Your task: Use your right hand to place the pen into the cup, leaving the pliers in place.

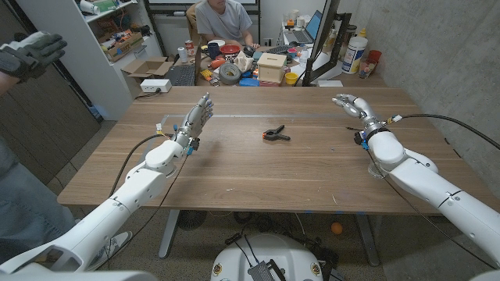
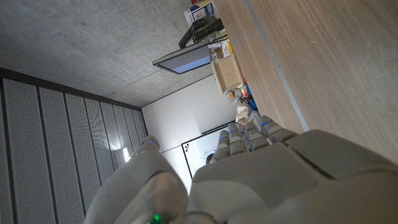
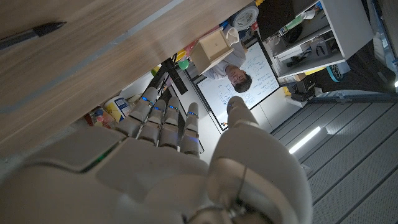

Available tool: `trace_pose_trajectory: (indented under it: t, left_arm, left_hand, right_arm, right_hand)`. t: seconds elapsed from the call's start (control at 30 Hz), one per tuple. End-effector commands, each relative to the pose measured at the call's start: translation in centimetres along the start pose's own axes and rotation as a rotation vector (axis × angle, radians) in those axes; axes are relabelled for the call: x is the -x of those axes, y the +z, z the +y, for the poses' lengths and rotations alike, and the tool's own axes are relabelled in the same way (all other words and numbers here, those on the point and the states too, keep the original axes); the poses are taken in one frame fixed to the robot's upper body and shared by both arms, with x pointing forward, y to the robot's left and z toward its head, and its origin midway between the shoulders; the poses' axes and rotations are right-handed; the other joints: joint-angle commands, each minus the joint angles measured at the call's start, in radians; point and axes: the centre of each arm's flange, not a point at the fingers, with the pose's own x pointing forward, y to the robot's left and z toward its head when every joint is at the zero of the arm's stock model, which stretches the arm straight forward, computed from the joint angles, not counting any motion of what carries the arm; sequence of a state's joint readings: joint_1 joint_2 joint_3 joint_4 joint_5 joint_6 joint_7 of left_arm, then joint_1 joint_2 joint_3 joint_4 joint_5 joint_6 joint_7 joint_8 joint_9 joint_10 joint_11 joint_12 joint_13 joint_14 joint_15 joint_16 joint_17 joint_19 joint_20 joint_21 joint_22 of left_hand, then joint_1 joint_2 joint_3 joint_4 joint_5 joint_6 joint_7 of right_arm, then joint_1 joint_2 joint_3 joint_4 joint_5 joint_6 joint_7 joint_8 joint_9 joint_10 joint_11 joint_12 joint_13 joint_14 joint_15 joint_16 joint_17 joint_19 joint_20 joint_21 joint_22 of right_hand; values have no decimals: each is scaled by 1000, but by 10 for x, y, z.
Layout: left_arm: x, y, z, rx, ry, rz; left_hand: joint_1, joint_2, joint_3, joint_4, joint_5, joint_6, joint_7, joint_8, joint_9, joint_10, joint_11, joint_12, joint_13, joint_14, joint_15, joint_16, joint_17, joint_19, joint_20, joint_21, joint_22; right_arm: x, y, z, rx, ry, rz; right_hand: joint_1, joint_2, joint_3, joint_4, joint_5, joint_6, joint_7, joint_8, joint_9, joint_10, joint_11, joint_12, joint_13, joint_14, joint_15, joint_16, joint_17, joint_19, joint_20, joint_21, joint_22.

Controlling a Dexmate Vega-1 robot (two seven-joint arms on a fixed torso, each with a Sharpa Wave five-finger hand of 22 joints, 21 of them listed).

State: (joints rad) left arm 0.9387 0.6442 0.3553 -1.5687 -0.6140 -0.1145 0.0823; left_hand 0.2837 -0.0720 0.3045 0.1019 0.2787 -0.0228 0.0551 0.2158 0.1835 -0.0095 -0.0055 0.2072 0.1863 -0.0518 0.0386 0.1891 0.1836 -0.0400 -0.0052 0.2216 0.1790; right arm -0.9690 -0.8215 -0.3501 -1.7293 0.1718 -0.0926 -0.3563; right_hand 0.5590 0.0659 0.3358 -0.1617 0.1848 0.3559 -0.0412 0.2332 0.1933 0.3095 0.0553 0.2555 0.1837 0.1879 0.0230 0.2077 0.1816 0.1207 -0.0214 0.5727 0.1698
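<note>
In the head view, a wooden table (image 1: 234, 172) with a smooth, brown, grained top carries a pair of pliers (image 1: 275, 134) near its middle: small, dark, with handles splayed toward the far left and the nose toward the near right. The left hand (image 1: 197, 119), white with grey finger segments, stands on edge at the left part of the table, fingers straight, close together and reaching toward the far side, holding nothing. The right hand (image 1: 350, 105) hangs over the far right part of the table, fingers loosely spread and slightly curled, nothing in it. A clear cup (image 1: 376, 168) is partly hidden under the right forearm near the table's right edge. A person (image 1: 226, 19) sits at a cluttered desk beyond the table.

In the left wrist view, the left hand (image 2: 249, 134) shows its smooth grey palm and extended fingers beside the bare wood.

In the right wrist view, the right hand (image 3: 165, 124) has its fingers extended side by side and empty. The pen (image 3: 31, 34), slim and dark, lies flat on the table well apart from the fingers, its long axis running roughly crosswise to them, its pointed tip toward the table's left side.
</note>
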Motion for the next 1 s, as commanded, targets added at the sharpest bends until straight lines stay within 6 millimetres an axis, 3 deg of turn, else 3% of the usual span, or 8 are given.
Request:
trace_pose_trajectory:
  t: [0.03, 1.0]
  left_arm:
    - [6, 4, 2, -6, 10, -19]
    - [19, -1, -2, 11, 14, -15]
  left_hand:
    - [10, 0, 4, -5, -2, 9, 6, 3, 3, 4, 3, 7, 3, 4, -3, 4, 3, 1, 5, 0, 5]
    - [17, 4, 1, -8, -6, 22, 8, 1, 3, 13, 0, 7, 3, 16, -4, 6, 3, 2, 15, -2, 5]
  right_arm:
    - [8, 5, -10, 208, -21, 13]
    - [-4, 19, -37, 600, 94, 79]
  right_hand:
    - [20, 1, 2, -9, -1, 12, -6, 7, 2, 4, -11, 3, 5, 3, -11, -2, 3, 0, -3, -4, 6]
    - [74, -11, 3, -12, 3, 46, -40, 7, 3, 2, -32, -4, 6, 8, -11, -5, 2, 4, 0, -22, 7]
